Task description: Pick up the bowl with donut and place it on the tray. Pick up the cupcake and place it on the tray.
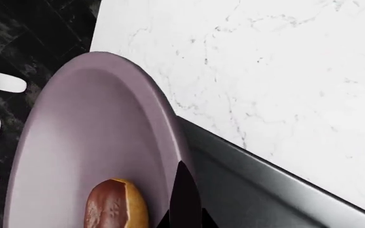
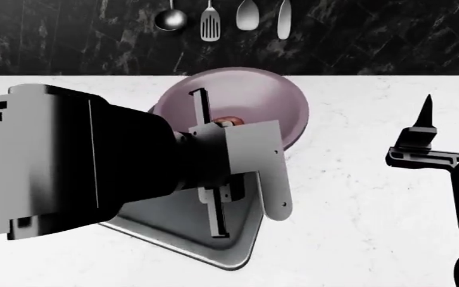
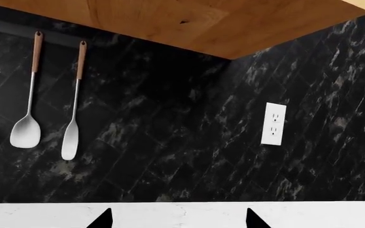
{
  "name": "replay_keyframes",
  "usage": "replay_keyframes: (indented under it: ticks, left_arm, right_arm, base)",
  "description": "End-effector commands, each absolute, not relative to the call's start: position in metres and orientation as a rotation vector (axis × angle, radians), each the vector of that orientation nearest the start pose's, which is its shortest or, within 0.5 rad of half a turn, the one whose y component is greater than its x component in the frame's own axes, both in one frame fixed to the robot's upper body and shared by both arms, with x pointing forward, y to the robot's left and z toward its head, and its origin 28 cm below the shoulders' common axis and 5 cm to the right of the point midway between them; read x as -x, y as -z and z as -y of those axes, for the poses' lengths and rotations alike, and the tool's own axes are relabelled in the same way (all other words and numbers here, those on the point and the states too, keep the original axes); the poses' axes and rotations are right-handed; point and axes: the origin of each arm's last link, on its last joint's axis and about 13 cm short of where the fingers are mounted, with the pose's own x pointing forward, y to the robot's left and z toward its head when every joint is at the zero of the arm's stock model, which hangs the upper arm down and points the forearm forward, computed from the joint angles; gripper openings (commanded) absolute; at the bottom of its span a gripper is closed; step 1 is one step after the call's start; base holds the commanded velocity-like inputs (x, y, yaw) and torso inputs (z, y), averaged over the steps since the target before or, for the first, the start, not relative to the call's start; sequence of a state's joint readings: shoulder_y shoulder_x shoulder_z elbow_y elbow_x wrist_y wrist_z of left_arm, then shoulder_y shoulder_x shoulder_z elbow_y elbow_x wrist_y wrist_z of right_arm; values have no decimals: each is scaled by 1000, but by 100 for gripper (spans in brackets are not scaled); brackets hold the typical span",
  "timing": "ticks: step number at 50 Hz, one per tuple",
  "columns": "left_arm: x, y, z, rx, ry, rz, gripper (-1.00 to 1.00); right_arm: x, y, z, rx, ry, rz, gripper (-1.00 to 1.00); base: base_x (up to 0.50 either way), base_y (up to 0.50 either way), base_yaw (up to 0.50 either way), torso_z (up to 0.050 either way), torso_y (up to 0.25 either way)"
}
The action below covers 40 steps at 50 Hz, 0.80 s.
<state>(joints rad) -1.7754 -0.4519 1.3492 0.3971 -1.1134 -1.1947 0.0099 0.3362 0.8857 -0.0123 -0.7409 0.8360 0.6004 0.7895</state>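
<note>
Left claw [image 2: 217, 179] seen clamped on rim of bowl [image 2: 269, 101]; bowl tilted, carried over far edge of tray [image 2: 181, 230], not yet set flat. Donut [image 1: 116, 204] seen inside bowl, beside claw finger. Step 1 judged near done; release left.

Cupcake not found in any view; step 2 judged untouched.

Right claw [image 2: 425, 122] held well apart at right, tips spread, nothing held.

Bench [image 2: 357, 197] white veined marble. Dark marbled wall behind, 4 utensils [image 2: 210, 21] hung; outlet [image 3: 273, 124] and wooden cabinet [image 3: 220, 21] noted.

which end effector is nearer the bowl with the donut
Left. The left end effector is at the bowl's rim, beside the donut. The right end effector hangs well off to the bowl's right, over bare counter.
</note>
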Motion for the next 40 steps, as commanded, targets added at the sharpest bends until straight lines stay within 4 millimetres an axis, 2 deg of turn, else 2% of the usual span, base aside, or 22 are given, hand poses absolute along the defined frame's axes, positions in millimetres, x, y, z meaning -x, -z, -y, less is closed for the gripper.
replay_keyframes:
  ticks: [1,40]
  left_arm:
    - [-271,-307,-154,-1126,862,-238,-100]
    - [-287,-285,-160,-1078,855,-287,-100]
  right_arm:
    - [-204,-219,180,186,297,308,100]
    - [-206,-214,180,187,302,294,100]
  base:
    - [0,0,0,0,0]
    - [0,0,0,0,1]
